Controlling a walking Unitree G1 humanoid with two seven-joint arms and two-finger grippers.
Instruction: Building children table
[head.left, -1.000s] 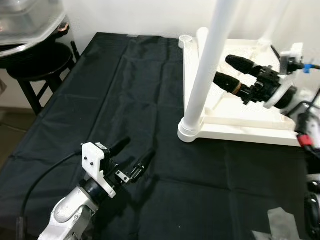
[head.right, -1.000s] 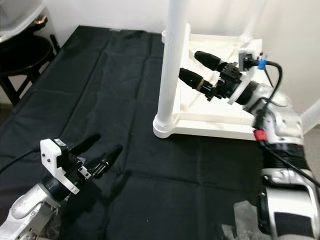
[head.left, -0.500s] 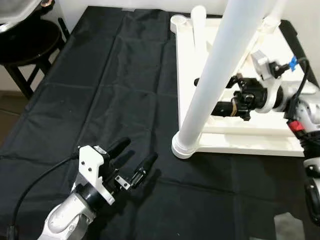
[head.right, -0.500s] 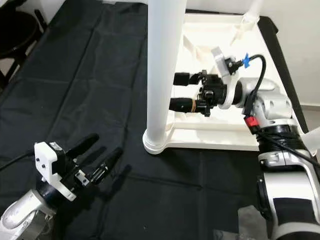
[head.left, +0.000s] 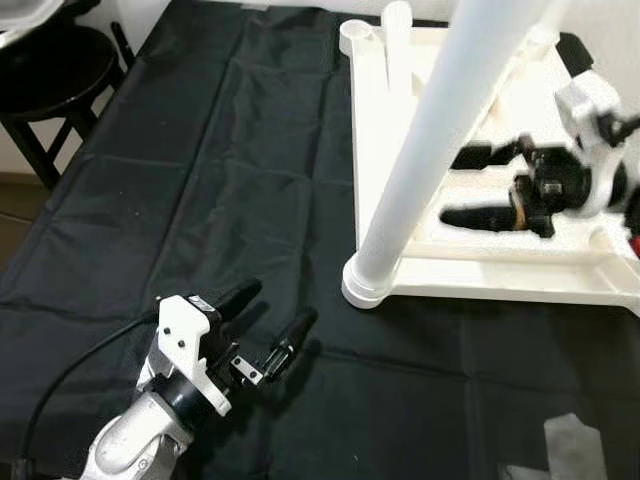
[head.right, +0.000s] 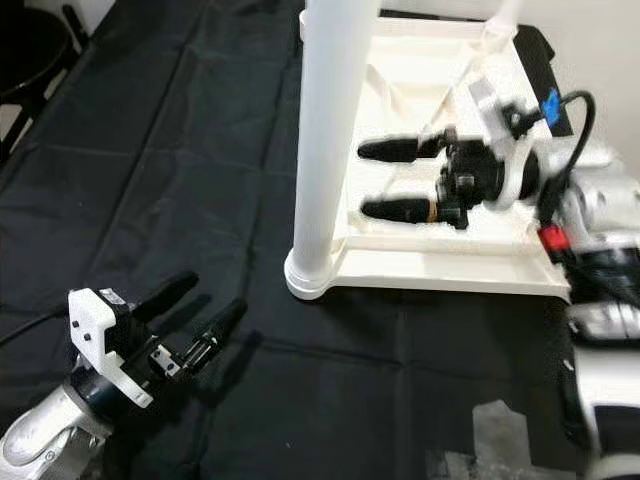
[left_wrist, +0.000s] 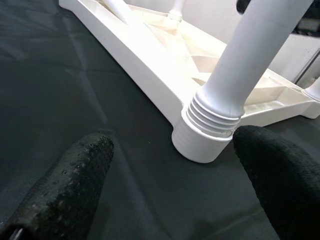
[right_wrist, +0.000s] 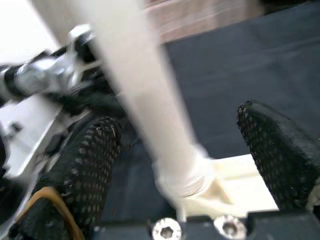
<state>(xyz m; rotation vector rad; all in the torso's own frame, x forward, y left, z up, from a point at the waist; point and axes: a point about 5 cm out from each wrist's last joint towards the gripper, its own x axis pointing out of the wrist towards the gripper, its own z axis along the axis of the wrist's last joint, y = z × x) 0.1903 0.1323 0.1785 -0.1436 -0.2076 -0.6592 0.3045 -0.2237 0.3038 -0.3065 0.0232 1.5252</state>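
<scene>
Two pincers spread apart, right pincer (head.right: 375, 180) beside table leg (head.right: 325, 150), left pincer (head.left: 270, 325) well short

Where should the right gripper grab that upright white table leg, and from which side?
Probably the bare round shaft of the white leg, above its ribbed base in the corner socket of the upturned tabletop. Come level from the tabletop side, where the right gripper already faces it, jaws open. The smooth cylinder fits between the jaws; the ribbed collar looks too wide.
</scene>
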